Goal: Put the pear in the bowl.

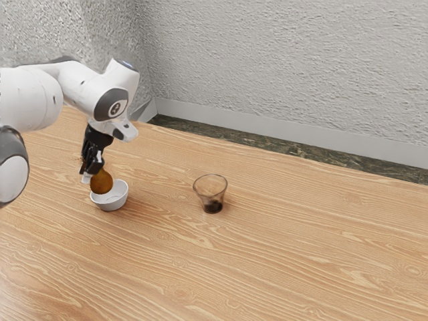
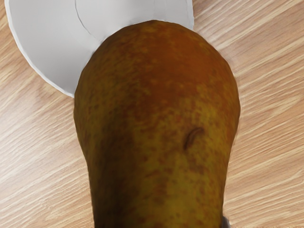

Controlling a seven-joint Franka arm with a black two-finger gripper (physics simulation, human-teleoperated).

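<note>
My gripper (image 1: 92, 167) points down at the exterior view's left, shut on the narrow end of the brown-orange pear (image 1: 101, 182). The pear's round end hangs over the near-arm side of the white bowl (image 1: 112, 200) and hides part of its rim. Whether pear and bowl touch, I cannot tell. In the wrist view the pear (image 2: 159, 118) is large and close under my hand, overlapping part of the bowl (image 2: 47, 42).
A clear glass cup (image 1: 211, 194) with something dark at its bottom stands on the wooden table (image 1: 267, 267), toward the exterior view's right from the bowl. A textured wall rises behind the table's far edge.
</note>
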